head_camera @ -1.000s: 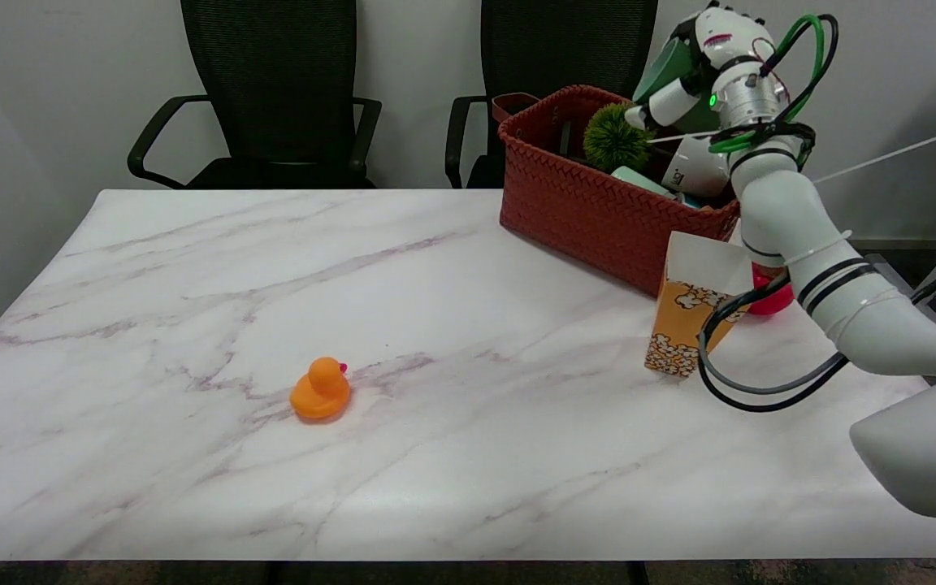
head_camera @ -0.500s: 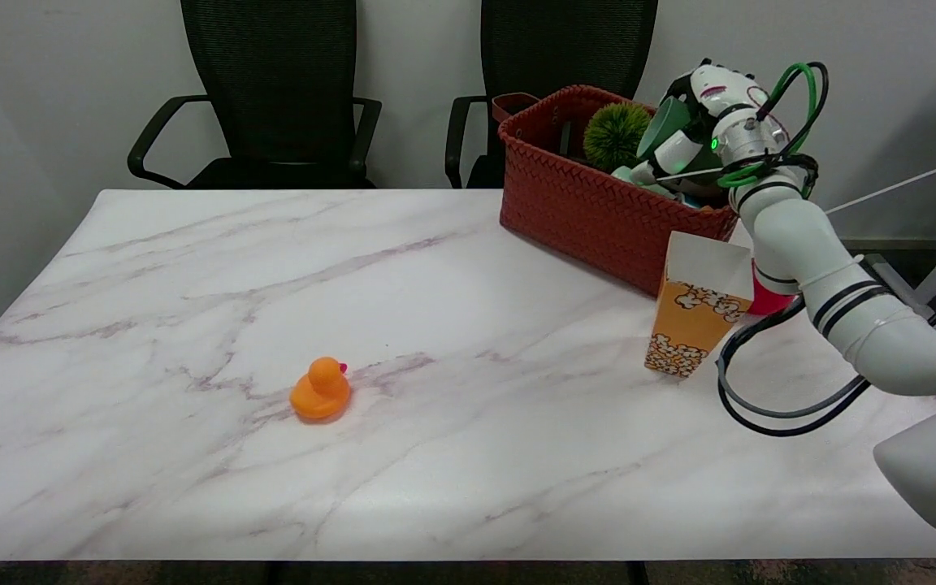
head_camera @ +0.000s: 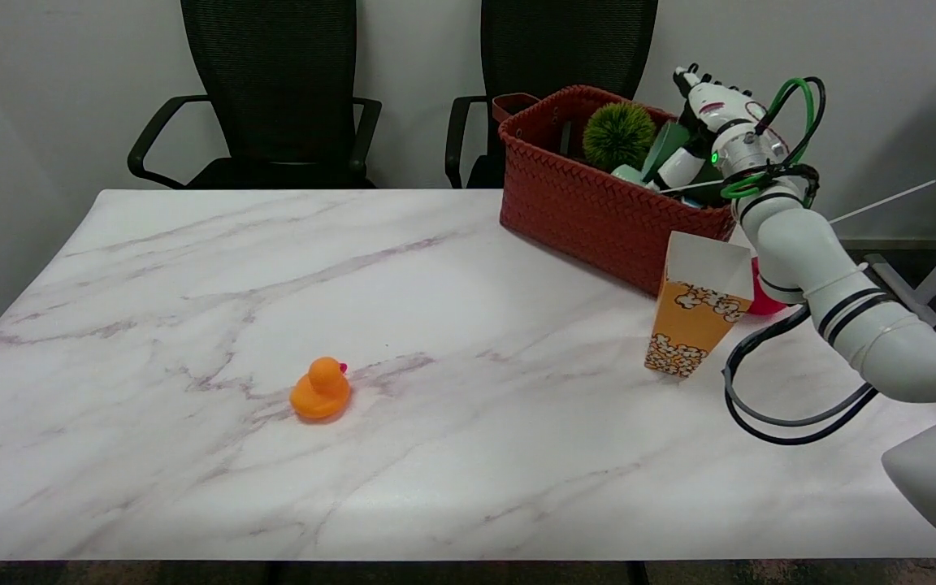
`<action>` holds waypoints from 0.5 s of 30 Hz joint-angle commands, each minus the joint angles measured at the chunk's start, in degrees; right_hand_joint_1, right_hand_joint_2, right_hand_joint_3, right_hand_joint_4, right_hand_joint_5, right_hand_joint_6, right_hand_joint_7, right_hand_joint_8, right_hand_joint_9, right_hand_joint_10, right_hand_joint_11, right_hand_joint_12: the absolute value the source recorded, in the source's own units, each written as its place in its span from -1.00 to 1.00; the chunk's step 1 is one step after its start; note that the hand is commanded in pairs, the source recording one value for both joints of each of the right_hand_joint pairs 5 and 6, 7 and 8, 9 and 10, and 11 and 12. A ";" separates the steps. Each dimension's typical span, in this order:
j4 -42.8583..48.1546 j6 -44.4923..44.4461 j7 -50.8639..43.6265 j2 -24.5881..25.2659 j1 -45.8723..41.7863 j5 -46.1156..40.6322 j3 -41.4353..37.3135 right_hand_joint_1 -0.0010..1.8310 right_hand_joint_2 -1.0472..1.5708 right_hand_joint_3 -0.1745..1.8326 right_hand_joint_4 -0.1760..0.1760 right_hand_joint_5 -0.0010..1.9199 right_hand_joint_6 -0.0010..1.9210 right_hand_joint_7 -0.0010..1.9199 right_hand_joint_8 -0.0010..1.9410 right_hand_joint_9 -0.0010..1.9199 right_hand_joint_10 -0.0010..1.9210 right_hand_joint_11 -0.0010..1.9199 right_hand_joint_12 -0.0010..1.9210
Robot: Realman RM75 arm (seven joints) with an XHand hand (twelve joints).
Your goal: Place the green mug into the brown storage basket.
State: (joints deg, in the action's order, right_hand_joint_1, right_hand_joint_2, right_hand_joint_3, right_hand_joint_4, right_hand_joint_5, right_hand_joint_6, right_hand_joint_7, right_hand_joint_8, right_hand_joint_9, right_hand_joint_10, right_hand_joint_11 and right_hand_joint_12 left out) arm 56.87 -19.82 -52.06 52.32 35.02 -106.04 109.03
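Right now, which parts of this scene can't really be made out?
Head view only:
- Green mug: mostly hidden by the right hand; grip unclear.
- Brown storage basket: wall hides its floor.
- Red object: behind popcorn box and arm.

No readable text, brand, number or sign anywhere in view. Popcorn box (head_camera: 694,305) carries printed popcorn picture on orange-and-white side, but no letters can be made out on it. Woven side of brown storage basket (head_camera: 598,213) shows no label. Right hand (head_camera: 699,134) and white arm show no legible marking; only small green light glows at wrist, not a sign. Green mug (head_camera: 660,149) shows plain surface, too much hidden to tell any print.
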 commanded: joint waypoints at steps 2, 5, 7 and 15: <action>3.60 -6.78 0.24 -0.17 0.24 -0.37 0.07 0.26 -0.60 -0.59 0.00 -1.00 -1.00 -0.39 -0.40 -0.45 -0.45 -0.63 -0.63; 4.64 -8.38 0.24 -0.25 0.15 -0.37 -0.29 0.22 -0.59 -0.69 0.00 -1.00 -1.00 -0.45 -0.45 -0.49 -0.49 -0.68 -0.68; 5.46 -9.46 0.24 -0.33 -0.03 -0.37 -0.29 0.20 -0.58 -0.70 0.00 -1.00 -1.00 -0.46 -0.47 -0.50 -0.50 -0.70 -0.70; 8.41 -13.85 2.05 -0.41 -0.95 -0.37 -1.20 0.15 -0.49 -0.83 0.00 -1.00 -1.00 -0.48 -0.49 -0.52 -0.52 -0.70 -0.70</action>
State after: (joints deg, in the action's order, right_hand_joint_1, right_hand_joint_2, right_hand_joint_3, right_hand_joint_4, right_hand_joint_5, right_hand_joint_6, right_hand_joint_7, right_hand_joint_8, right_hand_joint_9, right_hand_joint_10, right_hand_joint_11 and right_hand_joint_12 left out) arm 60.24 -25.77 -51.94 52.13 34.99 -106.30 108.97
